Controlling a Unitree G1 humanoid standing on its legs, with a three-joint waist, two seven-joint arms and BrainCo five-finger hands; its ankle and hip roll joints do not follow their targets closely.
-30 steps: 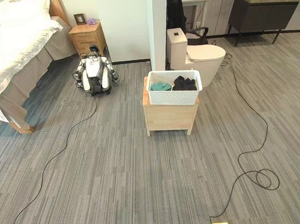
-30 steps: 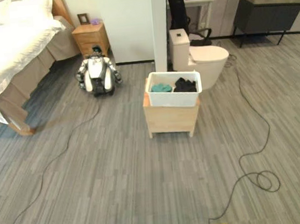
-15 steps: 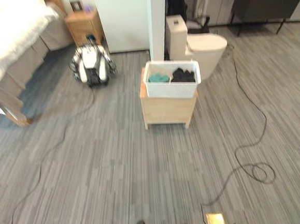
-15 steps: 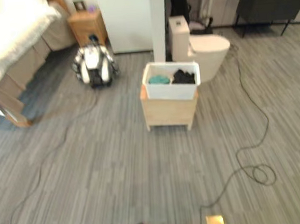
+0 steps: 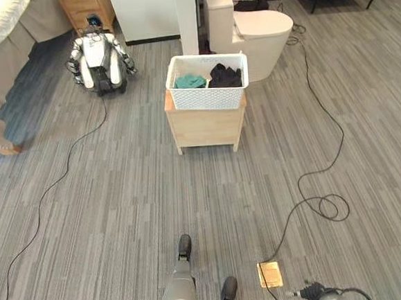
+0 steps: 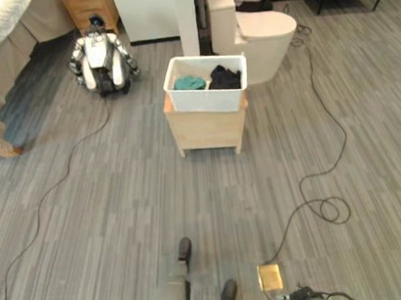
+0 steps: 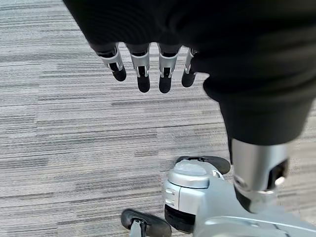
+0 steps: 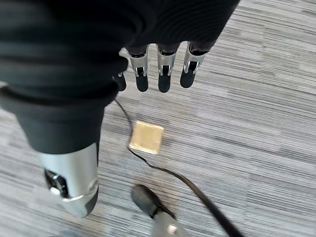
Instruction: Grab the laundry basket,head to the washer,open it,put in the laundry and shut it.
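Grey striped plank floor [image 5: 122, 219] stretches ahead of you to a small pale wooden cabinet [image 5: 206, 127], whose top surface carries the white perforated plastic laundry basket [image 5: 207, 97], teal and black clothes heaped inside. Expect it to be light and rigid with a slightly flexing rim; take it by both short ends under the lip. Your left hand [image 7: 148, 61] and right hand [image 8: 160, 64] hang at your sides, fingers straight and empty. Compared with a second ago, the basket sits higher in view and the white toilet [image 5: 257, 31] nearer the top edge: the camera has tilted down.
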